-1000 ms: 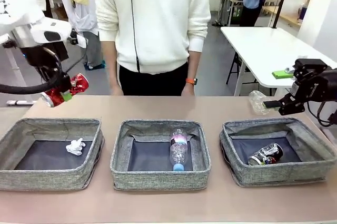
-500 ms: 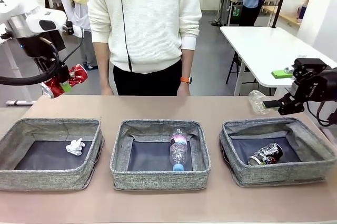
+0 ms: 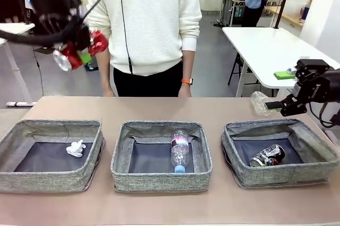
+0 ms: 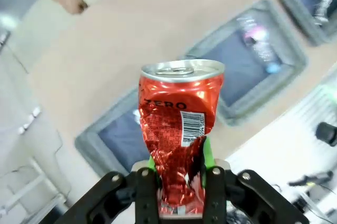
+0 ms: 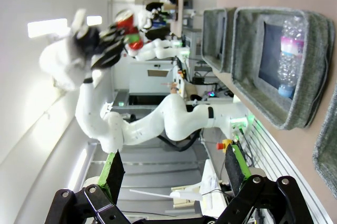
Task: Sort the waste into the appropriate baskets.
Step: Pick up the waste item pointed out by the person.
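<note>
A clear bottle (image 3: 180, 151) with purple label and blue cap is seen lying in the middle basket (image 3: 159, 177). To that basket's left, a white tissue wad (image 3: 76, 148) is contained in the left basket (image 3: 50, 182). To its right, a crushed black-silver can (image 3: 268, 155) lies in the right basket (image 3: 281, 177). Beyond and right of the middle basket, crumpled clear plastic (image 3: 259, 102) is found just beside the right gripper (image 5: 174, 168), whose fingers are spread wide apart. Farther, high up to the middle basket's left, a crushed red can (image 4: 179, 124) is clamped in the left gripper (image 4: 179, 167).

Three baskets in a row on the table (image 3: 159, 110), tissue wad (image 3: 76, 148) in the left basket (image 3: 53, 124), bottle (image 3: 180, 150) in the middle basket (image 3: 162, 126), can (image 3: 268, 155) in the right basket (image 3: 265, 125), crumpled plastic (image 3: 258, 102) just behind it, person (image 3: 154, 24) at the far side, crushed can (image 3: 98, 42) high at far left in the left gripper (image 3: 82, 55).
</note>
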Robot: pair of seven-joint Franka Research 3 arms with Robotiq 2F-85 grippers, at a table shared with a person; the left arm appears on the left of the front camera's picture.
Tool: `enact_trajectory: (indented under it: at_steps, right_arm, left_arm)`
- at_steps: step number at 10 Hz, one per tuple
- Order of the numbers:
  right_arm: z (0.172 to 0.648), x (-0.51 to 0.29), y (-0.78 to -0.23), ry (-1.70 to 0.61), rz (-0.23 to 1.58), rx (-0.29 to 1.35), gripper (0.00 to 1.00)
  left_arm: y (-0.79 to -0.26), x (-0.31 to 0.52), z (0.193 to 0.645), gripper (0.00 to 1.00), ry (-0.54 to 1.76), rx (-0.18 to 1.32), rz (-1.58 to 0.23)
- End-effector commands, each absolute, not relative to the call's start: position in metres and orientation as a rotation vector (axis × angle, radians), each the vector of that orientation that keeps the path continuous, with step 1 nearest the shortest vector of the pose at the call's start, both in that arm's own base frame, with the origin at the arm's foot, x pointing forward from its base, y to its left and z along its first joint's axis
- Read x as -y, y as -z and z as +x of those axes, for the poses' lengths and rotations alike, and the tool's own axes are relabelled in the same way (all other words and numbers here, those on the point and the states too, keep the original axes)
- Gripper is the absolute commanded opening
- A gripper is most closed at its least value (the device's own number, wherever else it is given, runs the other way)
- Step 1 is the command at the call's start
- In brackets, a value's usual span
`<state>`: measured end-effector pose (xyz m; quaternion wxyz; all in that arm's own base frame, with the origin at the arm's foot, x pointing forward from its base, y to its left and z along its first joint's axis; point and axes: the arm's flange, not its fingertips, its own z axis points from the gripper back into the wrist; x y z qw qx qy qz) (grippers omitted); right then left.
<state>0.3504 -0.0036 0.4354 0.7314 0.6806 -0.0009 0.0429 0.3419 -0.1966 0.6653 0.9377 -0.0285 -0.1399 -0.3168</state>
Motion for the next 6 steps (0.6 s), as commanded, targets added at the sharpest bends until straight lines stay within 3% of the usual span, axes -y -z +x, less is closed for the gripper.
enact_trajectory:
  at_steps: [1, 2, 3, 4, 6]
  right_arm:
    - [0.351, 0.004, -0.437, -0.113, 1.51, 0.01, 1.0]
    - [0.351, 0.004, -0.437, -0.113, 1.51, 0.01, 1.0]
    - [0.351, 0.004, -0.437, -0.113, 1.51, 0.01, 1.0]
    - [0.351, 0.004, -0.437, -0.113, 1.51, 0.01, 1.0]
    - [0.351, 0.004, -0.437, -0.113, 1.51, 0.01, 1.0]
  left_arm:
    - [-0.693, 0.239, 0.312, 0.33, 0.627, 0.296, -0.019]
    - [-0.709, 0.261, 0.299, 0.33, 0.581, 0.359, -0.052]
    - [-0.721, 0.294, 0.294, 0.33, 0.342, 0.301, -0.112]
    - [-0.73, 0.329, 0.283, 0.33, 0.307, 0.318, -0.144]
    - [-0.746, 0.364, 0.28, 0.33, 0.142, 0.341, -0.097]
